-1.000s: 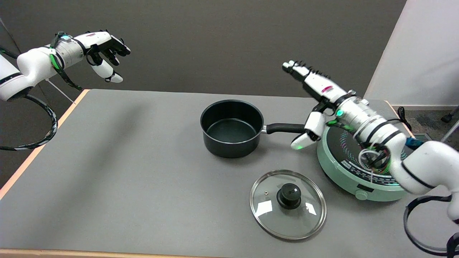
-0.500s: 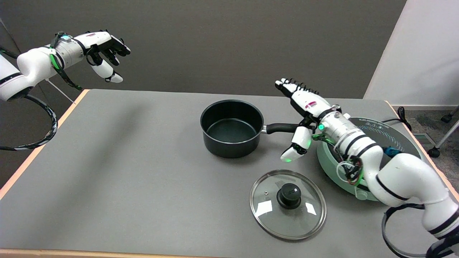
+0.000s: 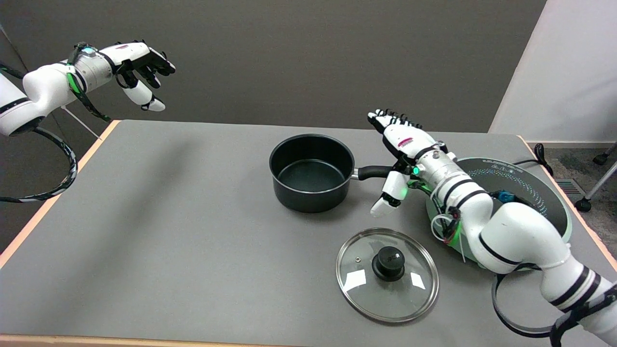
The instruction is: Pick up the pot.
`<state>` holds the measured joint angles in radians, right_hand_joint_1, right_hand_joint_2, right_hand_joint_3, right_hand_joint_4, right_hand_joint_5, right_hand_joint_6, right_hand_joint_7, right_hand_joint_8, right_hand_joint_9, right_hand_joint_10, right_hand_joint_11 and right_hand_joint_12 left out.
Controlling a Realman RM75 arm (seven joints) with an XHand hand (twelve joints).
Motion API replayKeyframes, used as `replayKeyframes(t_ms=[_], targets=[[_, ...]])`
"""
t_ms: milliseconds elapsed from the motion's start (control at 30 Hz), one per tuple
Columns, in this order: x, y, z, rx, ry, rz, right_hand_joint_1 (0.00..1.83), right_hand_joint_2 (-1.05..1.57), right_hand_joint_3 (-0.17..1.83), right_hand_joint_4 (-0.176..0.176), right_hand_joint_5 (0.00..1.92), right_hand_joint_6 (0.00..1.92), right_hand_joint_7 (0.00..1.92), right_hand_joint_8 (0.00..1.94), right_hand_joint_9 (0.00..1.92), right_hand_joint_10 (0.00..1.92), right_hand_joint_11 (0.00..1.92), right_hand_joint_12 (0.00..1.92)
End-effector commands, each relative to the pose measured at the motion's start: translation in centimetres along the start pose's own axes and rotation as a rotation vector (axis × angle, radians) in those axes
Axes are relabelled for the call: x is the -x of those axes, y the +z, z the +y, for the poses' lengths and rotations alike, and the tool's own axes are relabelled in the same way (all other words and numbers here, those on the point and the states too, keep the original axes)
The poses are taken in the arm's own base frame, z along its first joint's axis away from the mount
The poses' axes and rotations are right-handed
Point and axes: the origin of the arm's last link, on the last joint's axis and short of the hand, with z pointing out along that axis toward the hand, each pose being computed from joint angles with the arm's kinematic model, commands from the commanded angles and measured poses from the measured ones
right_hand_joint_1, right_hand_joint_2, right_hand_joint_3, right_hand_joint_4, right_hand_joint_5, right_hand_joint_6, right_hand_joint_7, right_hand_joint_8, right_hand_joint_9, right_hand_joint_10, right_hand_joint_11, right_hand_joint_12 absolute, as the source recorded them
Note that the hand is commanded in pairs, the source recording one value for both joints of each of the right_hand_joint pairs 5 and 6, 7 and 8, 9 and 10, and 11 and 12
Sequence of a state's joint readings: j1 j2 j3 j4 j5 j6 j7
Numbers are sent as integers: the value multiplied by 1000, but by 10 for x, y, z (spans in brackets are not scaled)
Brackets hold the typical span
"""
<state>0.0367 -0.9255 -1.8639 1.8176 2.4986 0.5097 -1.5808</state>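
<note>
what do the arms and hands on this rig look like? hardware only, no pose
Both arms are glossy white with black bands at the joints and loose black cable loops. The right hand is white-backed with black finger segments, a small pink-red label and a green light at its silver wrist. The left hand matches, with green wiring at its wrist.

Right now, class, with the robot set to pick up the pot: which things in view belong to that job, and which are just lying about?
Belong to the job:
black pot, empty, upright on the table
right hand, open over the pot's handle

Just lying about:
glass lid, flat on the table
green induction cooker
idle left hand, in the air
</note>
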Motion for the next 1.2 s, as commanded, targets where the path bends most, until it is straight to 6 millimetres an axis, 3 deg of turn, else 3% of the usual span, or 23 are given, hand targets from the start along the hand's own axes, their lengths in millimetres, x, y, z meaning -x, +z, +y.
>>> replayKeyframes(t_ms=[33,667,900,1200], targets=[[10,14,-8,79,-66,-32,1335,-547,813,-176,48,48,48,48,48,48,48,48],[10,17,-12,71,-15,-54,1306,-579,864,-176,23,23,23,23,23,23,23,23],[18,21,-8,95,3,-141,1299,-588,871,-163,20,20,20,20,20,20,20,20],[12,20,3,184,-15,-152,1285,-609,888,-147,19,19,19,19,19,19,19,19]])
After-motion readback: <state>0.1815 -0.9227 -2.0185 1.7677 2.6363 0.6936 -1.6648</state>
